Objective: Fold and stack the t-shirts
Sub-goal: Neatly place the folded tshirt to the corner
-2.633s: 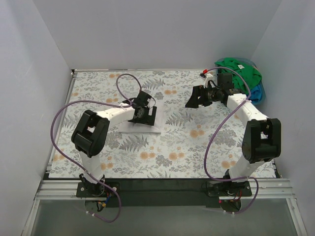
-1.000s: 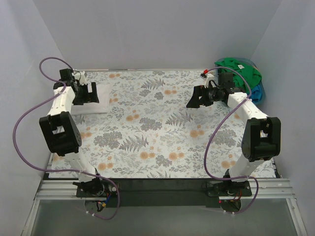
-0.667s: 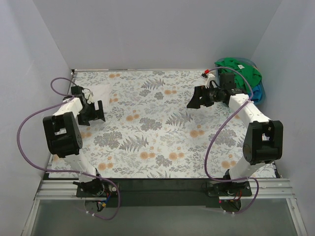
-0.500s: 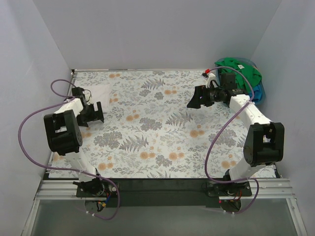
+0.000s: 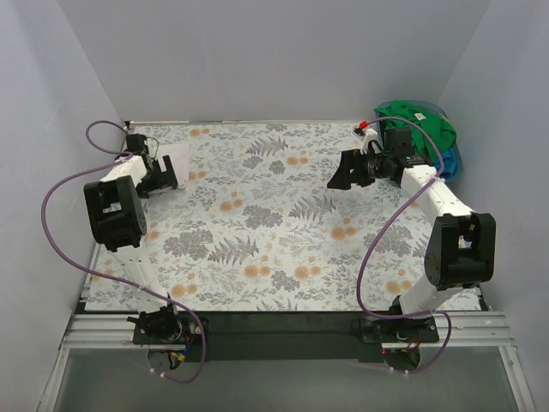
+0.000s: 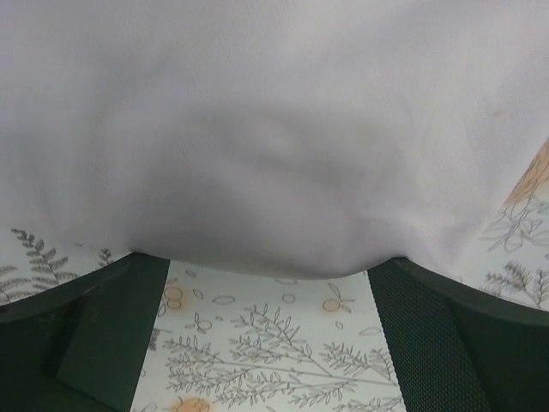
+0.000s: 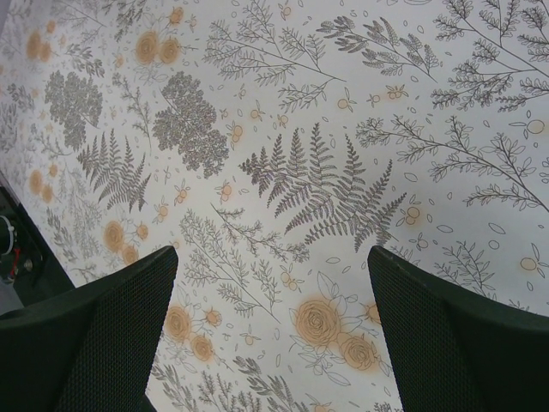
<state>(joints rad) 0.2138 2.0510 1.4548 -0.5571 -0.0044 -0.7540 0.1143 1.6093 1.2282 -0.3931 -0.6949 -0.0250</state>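
Left wrist view: folded white fabric t-shirt lies at the table far-left corner, left gripper wide open at its edge (right gripper also open, empty); still pushing the white shirt into the corner, next fetch crumpled bright green t-shirt from far-right corner.
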